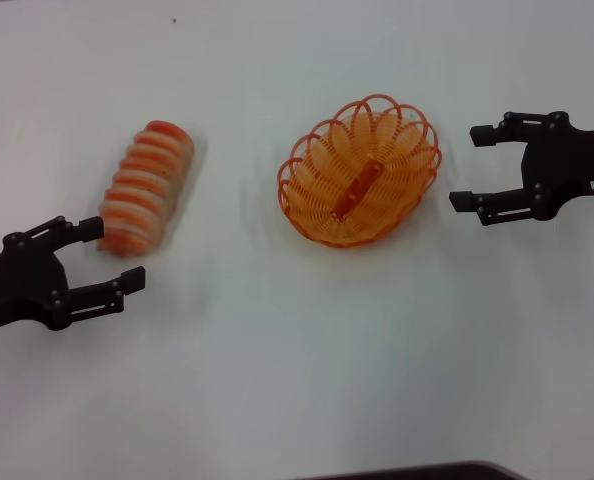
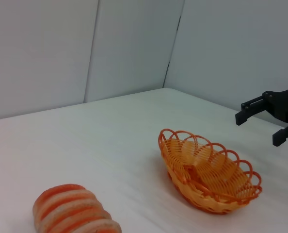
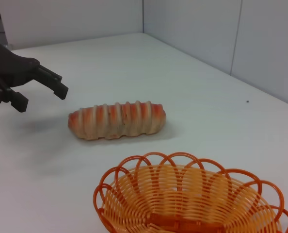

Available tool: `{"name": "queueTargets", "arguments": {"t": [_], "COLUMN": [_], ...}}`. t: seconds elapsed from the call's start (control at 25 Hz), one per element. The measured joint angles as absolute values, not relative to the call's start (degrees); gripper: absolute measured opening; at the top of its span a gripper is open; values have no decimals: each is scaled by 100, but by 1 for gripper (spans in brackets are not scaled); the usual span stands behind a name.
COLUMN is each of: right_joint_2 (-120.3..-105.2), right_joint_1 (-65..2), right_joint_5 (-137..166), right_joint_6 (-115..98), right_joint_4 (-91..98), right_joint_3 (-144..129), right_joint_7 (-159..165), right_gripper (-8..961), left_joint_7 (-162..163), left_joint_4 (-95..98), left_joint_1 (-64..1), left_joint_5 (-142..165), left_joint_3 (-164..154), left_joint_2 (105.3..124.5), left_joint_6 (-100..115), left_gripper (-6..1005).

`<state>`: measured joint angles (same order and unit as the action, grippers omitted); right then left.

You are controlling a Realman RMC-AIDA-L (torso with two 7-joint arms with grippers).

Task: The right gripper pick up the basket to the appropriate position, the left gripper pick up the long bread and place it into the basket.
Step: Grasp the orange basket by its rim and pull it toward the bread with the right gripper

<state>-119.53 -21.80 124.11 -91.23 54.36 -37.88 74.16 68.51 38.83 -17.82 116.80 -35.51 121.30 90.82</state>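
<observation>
Seen from the head: the basket (image 1: pixel 360 171) sat empty on the white table (image 1: pixel 297 380), a little right of centre and toward the far side, tilted diagonally, flat orange bar along its bottom. To its left, well apart, lay the long bread (image 1: pixel 147 188), also on the table, running near-to-far with its near end closest to the left arm. Low on the left, the left gripper (image 1: pixel 111 255) reached in with fingers spread apart, holding nothing, one fingertip just beside the loaf's near end; could not tell whether touching. Over on the right, the right gripper (image 1: pixel 472 167) hung with fingers wide apart, empty, just beside the basket's right rim but clear of it, white label showing on its arm. Switched to the left wrist view: long bread (image 2: pixel 76 211) close in at the near edge, only partly in frame, basket (image 2: pixel 209 170) farther off and resting on the table (image 2: pixel 86 145), right gripper (image 2: pixel 260 124) beyond it, fingers parted, near the rim and not on it, grey wall panels (image 2: pixel 86 48) behind. Over to the right wrist view: basket (image 3: pixel 192 194) right up close, scalloped rim cut by the frame edge, long bread (image 3: pixel 117 119) lying whole on the table (image 3: pixel 183 87) past it, and the left gripper (image 3: pixel 40 95) at the loaf's left end, fingers apart, nothing clamped.
</observation>
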Motion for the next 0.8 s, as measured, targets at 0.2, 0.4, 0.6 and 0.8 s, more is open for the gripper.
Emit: {"name": "queueTargets", "arguments": {"t": [0.2,0.4,0.6,0.8], "right_joint_2": [-11953,-11953,-11953,-11905], "right_joint_1": [-2183,-2186,-2206,-2414], "right_joint_5": [12411,12410,12297,11805], "right_joint_6": [-9111,-9105,-9062,-9023], "right_joint_4": [5419,5380,5316,5281], "right_joint_3": [-3797,-3797,-3665,-3400], "right_joint_7": [7418,7418,7536,9056], "right_gripper": [917,916,915,915], "left_joint_7": [6843,6841,6849,6858], "left_joint_4": [3848,3848,3849,3840], "left_joint_1": [-1786,-1785,-1784,-1785], "left_joint_5": [11698,11681,11656,11591], "left_joint_3": [-3550,-3550,-3541,-3500], "left_joint_2": [12136,12138,12141,12178], "left_joint_6": [9012,9008,9014,9045], "left_gripper": [903,903,904,903]}}
